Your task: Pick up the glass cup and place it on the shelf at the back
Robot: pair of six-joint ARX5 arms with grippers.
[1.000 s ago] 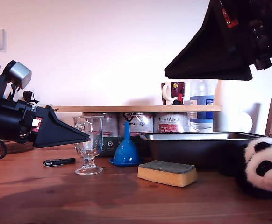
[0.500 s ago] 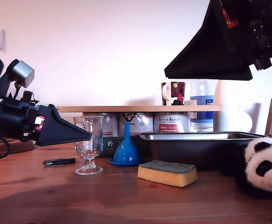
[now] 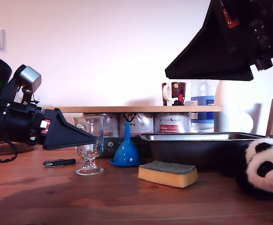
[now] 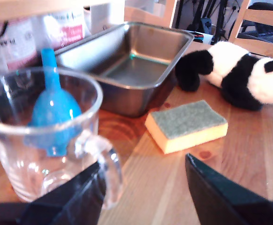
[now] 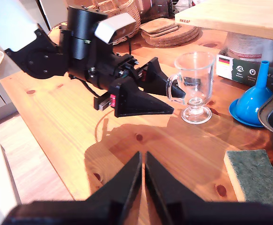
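glass cup (image 3: 90,146) stands on the table (image 3: 127,201) at left-centre of the exterior view; its far side is partly hidden there by a finger of my first gripper (image 3: 82,137). jaws spread wide, 1 either side of the handle; contact unclear, nothing held. first arm reaches in low, about level, from the exterior view's left. my second gripper (image 5: 141,171) hangs high at upper right of exterior view, cut off by frame, fingers nearly together, empty. shelf (image 3: 136,109) sits behind on tins.

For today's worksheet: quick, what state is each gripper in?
My first gripper: open, jaws either side of the glass cup's handle.
My second gripper: shut, empty.
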